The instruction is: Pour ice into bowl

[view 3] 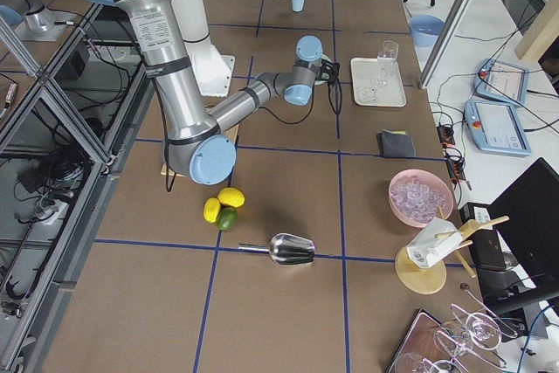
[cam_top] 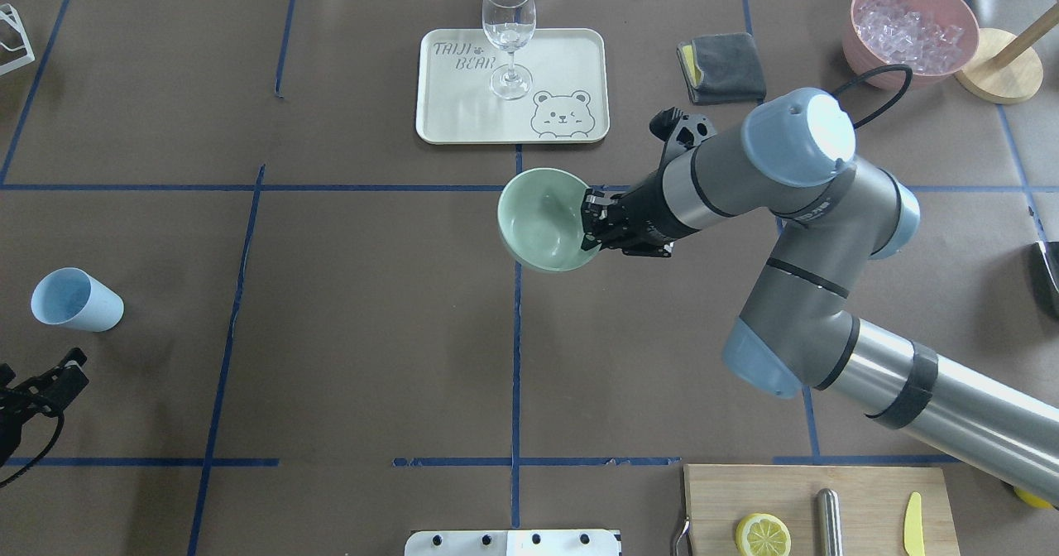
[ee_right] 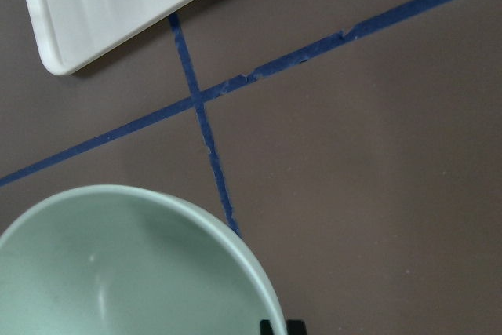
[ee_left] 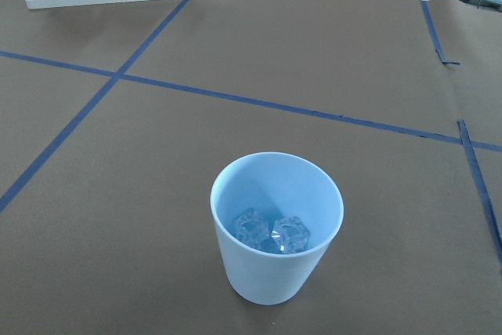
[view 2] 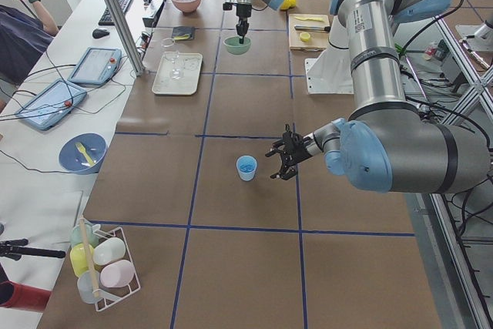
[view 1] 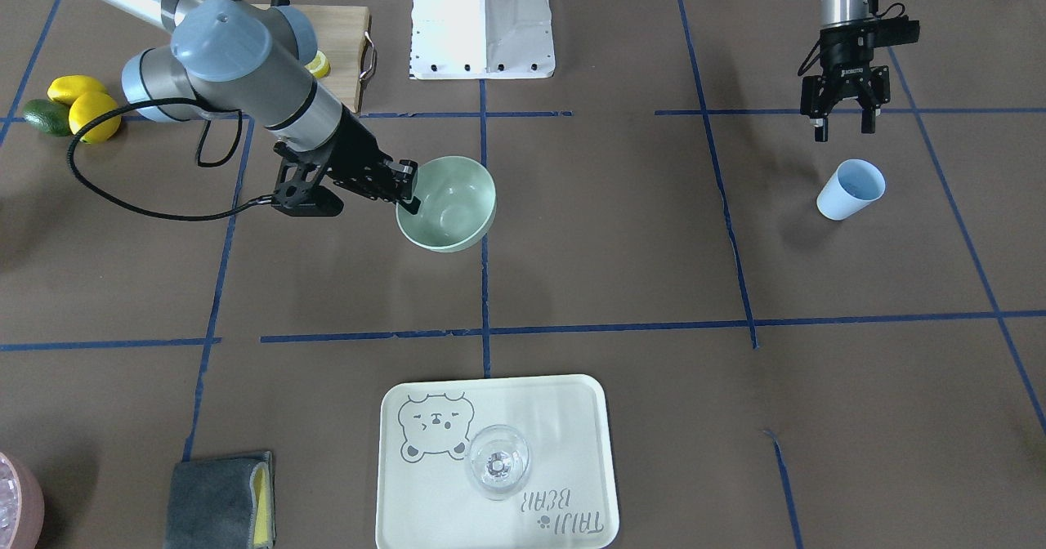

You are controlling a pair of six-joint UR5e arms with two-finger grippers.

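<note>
The pale mint-green bowl (view 1: 449,206) is near the table's middle and also shows in the overhead view (cam_top: 542,218). It looks empty. My right gripper (view 1: 409,194) is shut on its rim on the robot's right side; the bowl is off the table. The light blue cup (view 1: 850,189) stands upright on the robot's left with a few clear ice cubes (ee_left: 273,233) inside. My left gripper (view 1: 842,128) is open and empty, above the table just behind the cup. A heap of ice (cam_top: 910,22) fills the pink container.
A white tray (view 1: 572,418) with a wine glass (view 1: 498,459) lies at the far side. A grey cloth (view 1: 216,500) lies beside it. A cutting board (cam_top: 860,490) with a lemon half, lemons (view 1: 82,104) and a metal scoop (view 3: 293,249) are on the robot's right.
</note>
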